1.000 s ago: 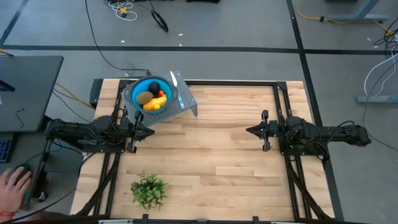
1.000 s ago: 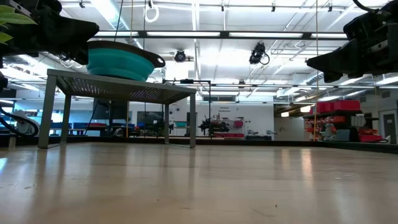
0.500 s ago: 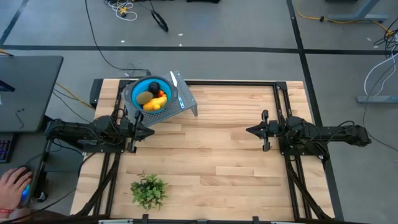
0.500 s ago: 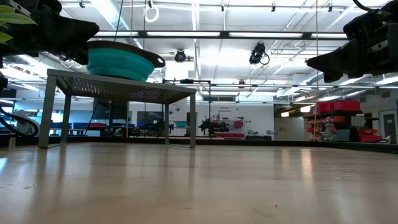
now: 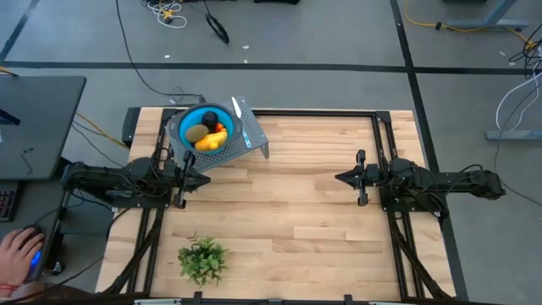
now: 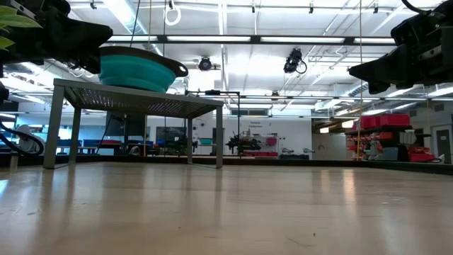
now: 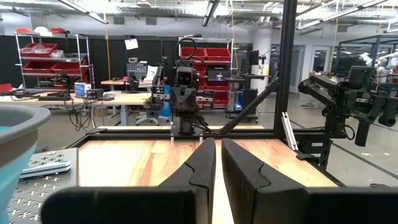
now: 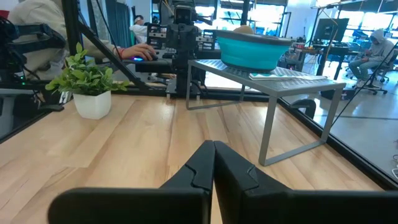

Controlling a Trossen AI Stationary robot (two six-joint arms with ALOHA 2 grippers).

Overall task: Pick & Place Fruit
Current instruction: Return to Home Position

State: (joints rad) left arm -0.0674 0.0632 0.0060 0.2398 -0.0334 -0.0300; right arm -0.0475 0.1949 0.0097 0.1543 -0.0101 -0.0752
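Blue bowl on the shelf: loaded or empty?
Loaded. The high view shows the fruit inside the blue bowl atop the metal shelf.

It was a robotics lab or workshop: a wide hall with strip lights (image 6: 224,21) overhead, racks of red bins (image 7: 37,51), workbenches (image 7: 124,98) laden with cables and gear, and a taped grey floor (image 5: 339,34) around the wooden desk (image 5: 313,195).

Bowl (image 5: 179,124) blue, fruit (image 5: 210,141) olive-brown, yellow-orange and black — shelf (image 5: 253,135) grey, perforated; table (image 5: 313,212) pale striped wood; plant (image 5: 203,258) green, pot (image 8: 92,104) white.
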